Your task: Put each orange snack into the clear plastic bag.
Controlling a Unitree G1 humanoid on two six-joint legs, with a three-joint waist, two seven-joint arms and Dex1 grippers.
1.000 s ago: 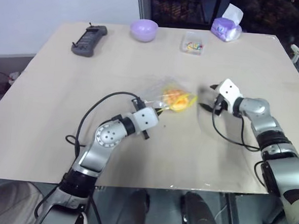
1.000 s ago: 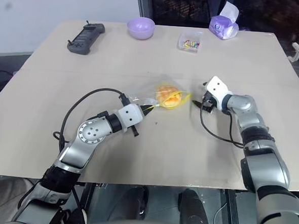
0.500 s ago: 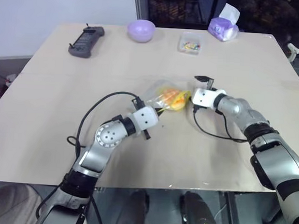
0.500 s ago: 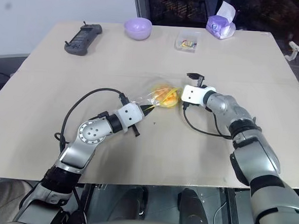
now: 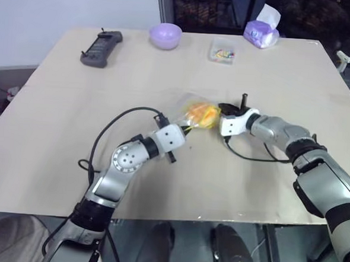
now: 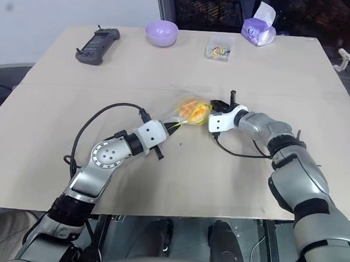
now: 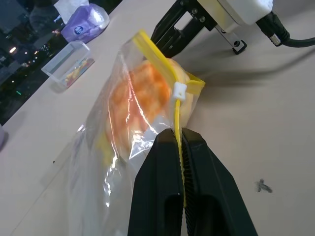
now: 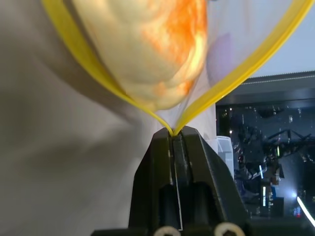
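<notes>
I have the clear plastic bag (image 5: 191, 113) lying mid-surface, and the orange snack (image 5: 202, 114) sits inside it, just behind the yellow seal strip (image 7: 170, 78). My left end effector (image 7: 183, 140) is clamped on one end of that strip; my right end effector (image 8: 173, 137) is pinched on the other end, where the two yellow lips meet. Between the two grips the mouth gapes, with the snack bulging right up against it.

What worries me most is the snack slipping out: if either arm pulls outward or lifts unevenly, the film could tip and the bun would roll through the open mouth. Pulling the two ends apart too hard could also tear the strip free of one pinch, since each grip covers only a thin edge. The white slider (image 7: 180, 91) sits near the left end effector; I think it rides on the strip, though the wrist view is too cramped to be sure.

Relative to the bag, the lavender bowl (image 5: 165, 33), the small clear box (image 5: 222, 51) and the purple tissue pack (image 5: 261, 30) all stand well beyond it at the far edge, and the black handheld controller (image 5: 101, 43) lies far off to the left. Nothing stands between the bag and either arm.
</notes>
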